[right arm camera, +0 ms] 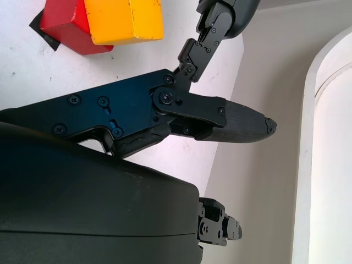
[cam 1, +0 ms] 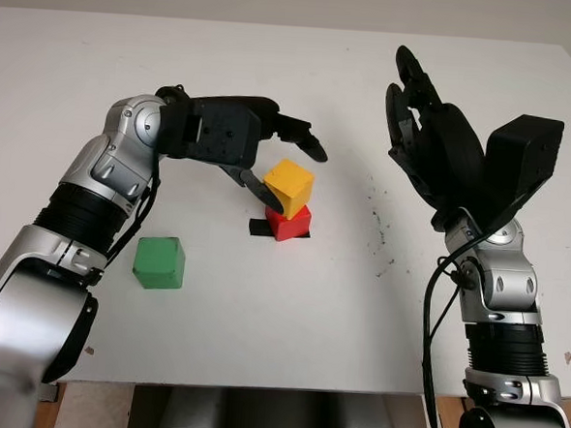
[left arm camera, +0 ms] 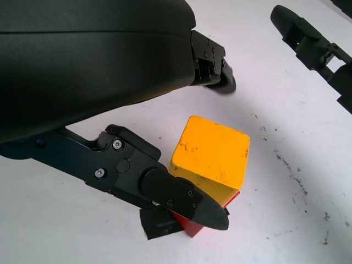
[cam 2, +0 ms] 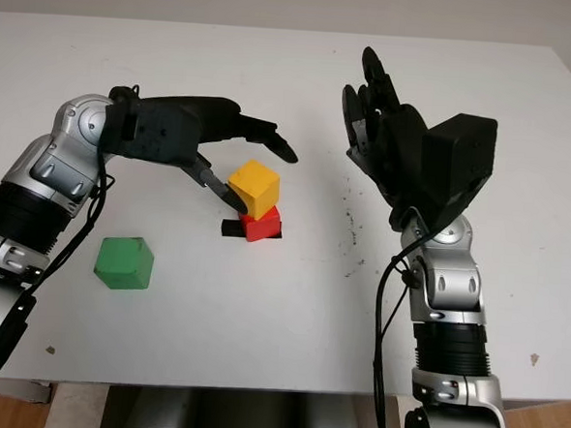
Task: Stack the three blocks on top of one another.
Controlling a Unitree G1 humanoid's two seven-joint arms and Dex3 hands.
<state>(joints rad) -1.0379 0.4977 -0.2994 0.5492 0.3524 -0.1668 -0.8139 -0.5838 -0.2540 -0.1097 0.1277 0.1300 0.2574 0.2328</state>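
A yellow block [cam 1: 289, 182] sits on a red block [cam 1: 292, 223] near the middle of the white table [cam 1: 277, 349], turned a little and overhanging it. My left hand [cam 1: 296, 176] is open around the yellow block: the thumb [left arm camera: 181, 198] lies low by its left side, and the other fingers [cam 1: 305, 138] reach past it behind, clear of it. A green block [cam 1: 158, 263] stands alone to the front left. My right hand [cam 1: 422, 125] is open and raised to the right of the stack.
A black tape patch [cam 1: 257, 229] lies under the red block. Dark specks [cam 1: 377, 224] mark the table to the right of the stack. The table's front edge [cam 1: 255, 387] is close below.
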